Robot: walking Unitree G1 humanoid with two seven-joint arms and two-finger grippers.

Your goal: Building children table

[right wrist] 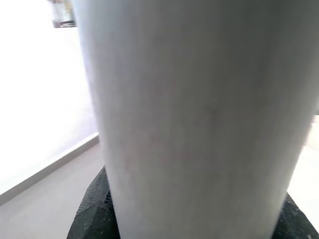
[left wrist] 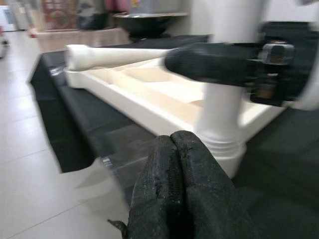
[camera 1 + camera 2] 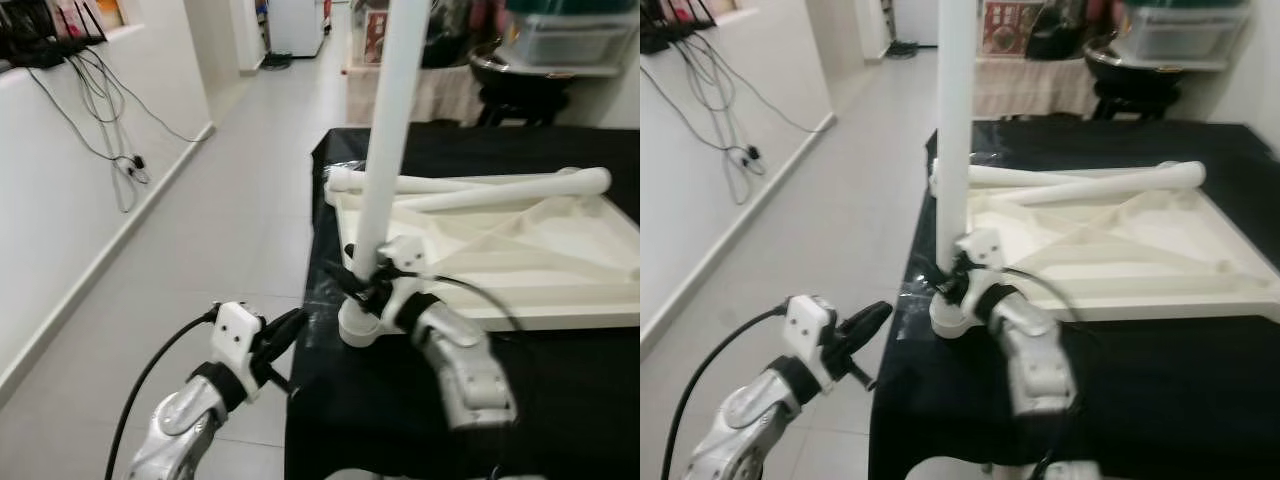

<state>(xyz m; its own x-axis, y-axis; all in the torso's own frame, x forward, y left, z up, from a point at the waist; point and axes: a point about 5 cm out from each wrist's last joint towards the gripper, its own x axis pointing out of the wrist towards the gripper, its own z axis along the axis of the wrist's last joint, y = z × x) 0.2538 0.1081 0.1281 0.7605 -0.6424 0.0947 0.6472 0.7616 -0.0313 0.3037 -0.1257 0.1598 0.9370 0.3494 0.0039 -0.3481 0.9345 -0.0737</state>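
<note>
I see pale tiled floor (image 3: 230,200), white wall (image 3: 50,200) at left with dangling black cables (image 3: 100,130); black cloth-covered table (image 3: 560,400); cluttered shelving (image 3: 560,40) beyond.

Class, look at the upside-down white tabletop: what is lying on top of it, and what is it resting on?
Two loose white legs lie across the tabletop at its far edge. It rests on a black cloth; whatever is beneath the cloth is hidden.

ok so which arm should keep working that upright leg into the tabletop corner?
Right. The right gripper is shut on the upright leg near its base at the corner of the inverted tabletop. The left gripper hangs off the table edge, fingers shut on nothing.
</note>
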